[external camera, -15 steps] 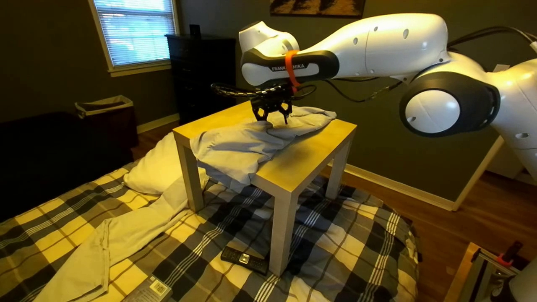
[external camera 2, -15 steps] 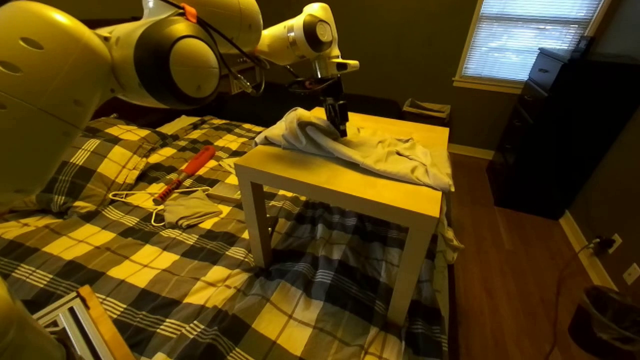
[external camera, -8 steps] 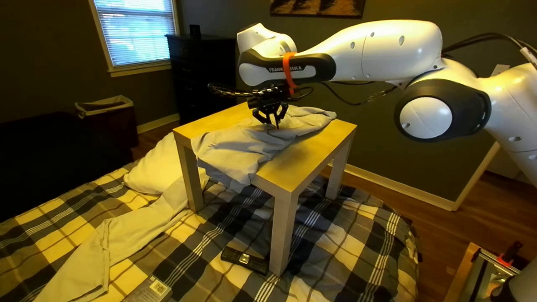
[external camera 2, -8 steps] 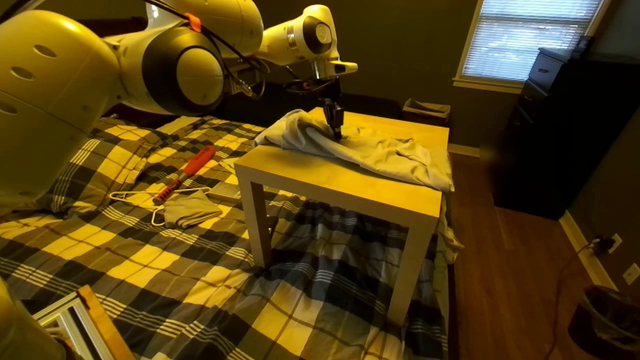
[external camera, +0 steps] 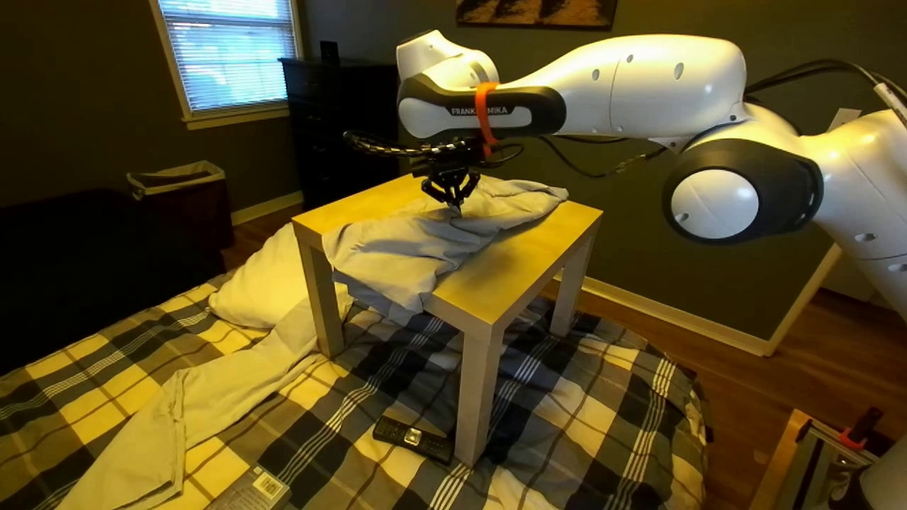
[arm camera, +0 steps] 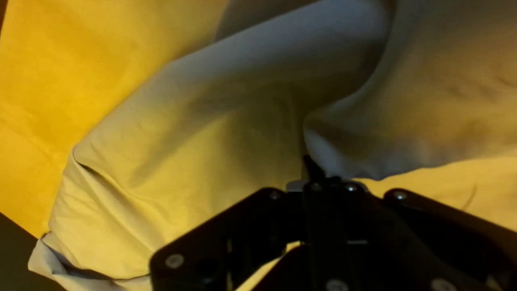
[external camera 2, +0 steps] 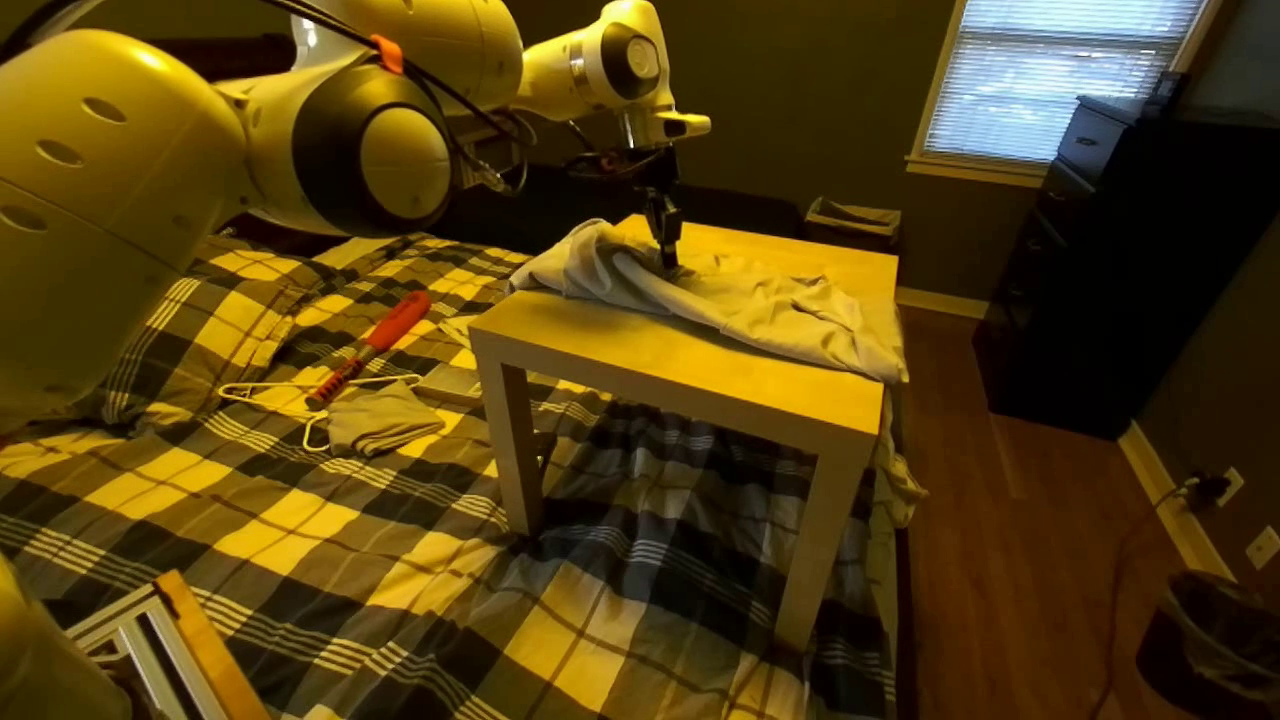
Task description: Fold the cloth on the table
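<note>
The cloth (external camera: 397,248), pale grey and wrinkled, lies bunched in a diagonal band over the yellow-topped table (external camera: 528,265) and hangs past an edge. In both exterior views my gripper (external camera: 454,207) points down at the middle of that band, its fingers brought together. Close up in the wrist view, a raised fold of the cloth (arm camera: 262,52) runs into the fingertips (arm camera: 313,167), which look pinched on it. How much fabric is between them is hidden. Bare tabletop shows on both sides of the cloth.
The table stands on a bed with a plaid blanket (external camera: 602,397). A cream pillow-like bundle (external camera: 266,283) leans near one leg, and a remote (external camera: 413,438) lies by another. A red-handled tool (external camera 2: 370,350) and hanger (external camera 2: 262,398) are on the bed. A dark cabinet (external camera 2: 1130,260) stands beyond.
The jaws have gone from open to shut at the cloth's fold. My gripper dipped, then rose slightly, and shifted a little left in an exterior view. The cloth barely moved.
</note>
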You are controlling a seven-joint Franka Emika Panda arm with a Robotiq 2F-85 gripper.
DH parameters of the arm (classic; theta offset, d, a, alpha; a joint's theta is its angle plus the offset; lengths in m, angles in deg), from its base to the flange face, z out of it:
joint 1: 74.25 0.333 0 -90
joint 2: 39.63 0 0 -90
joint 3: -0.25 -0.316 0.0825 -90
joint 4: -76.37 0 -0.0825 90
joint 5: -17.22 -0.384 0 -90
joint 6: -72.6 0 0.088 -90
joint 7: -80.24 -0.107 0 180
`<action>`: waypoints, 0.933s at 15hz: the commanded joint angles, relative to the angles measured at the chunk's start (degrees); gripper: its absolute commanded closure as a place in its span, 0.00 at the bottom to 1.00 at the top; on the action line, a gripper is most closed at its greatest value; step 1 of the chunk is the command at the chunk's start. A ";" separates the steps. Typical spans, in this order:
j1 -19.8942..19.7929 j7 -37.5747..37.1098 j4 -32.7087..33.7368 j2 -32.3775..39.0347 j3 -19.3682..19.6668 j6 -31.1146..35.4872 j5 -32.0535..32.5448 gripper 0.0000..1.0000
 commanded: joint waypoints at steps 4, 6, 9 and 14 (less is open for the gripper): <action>1.65 -4.75 7.88 3.02 -0.74 10.44 0.24 1.00; 2.51 -6.17 8.46 4.11 -0.27 15.21 1.06 1.00; 3.92 -9.01 8.92 6.70 1.22 23.18 3.10 1.00; 6.40 -16.36 9.06 12.60 6.99 36.29 10.12 1.00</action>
